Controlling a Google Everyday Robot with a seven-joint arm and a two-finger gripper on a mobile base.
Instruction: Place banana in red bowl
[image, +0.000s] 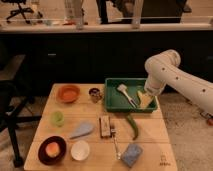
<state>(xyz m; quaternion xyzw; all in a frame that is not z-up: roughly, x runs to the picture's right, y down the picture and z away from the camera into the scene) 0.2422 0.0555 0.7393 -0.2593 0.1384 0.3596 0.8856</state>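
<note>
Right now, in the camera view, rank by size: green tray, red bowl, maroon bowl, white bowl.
1. green tray (end effector over its right end)
2. maroon bowl
3. red bowl
4. white bowl

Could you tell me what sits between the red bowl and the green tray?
In the camera view, a small dark cup stands between them; the gripper is over the right end of the green tray.

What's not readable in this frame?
- Small pale-yellow banana: camera view; the gripper, over the right end of the green plastic tray, covers it or blends with it.
- Whether the gripper touches the tray's contents: no side view.
- Small dark cup: contents too small.
- White arm: its far end and the base are cut off by the right edge.
</note>
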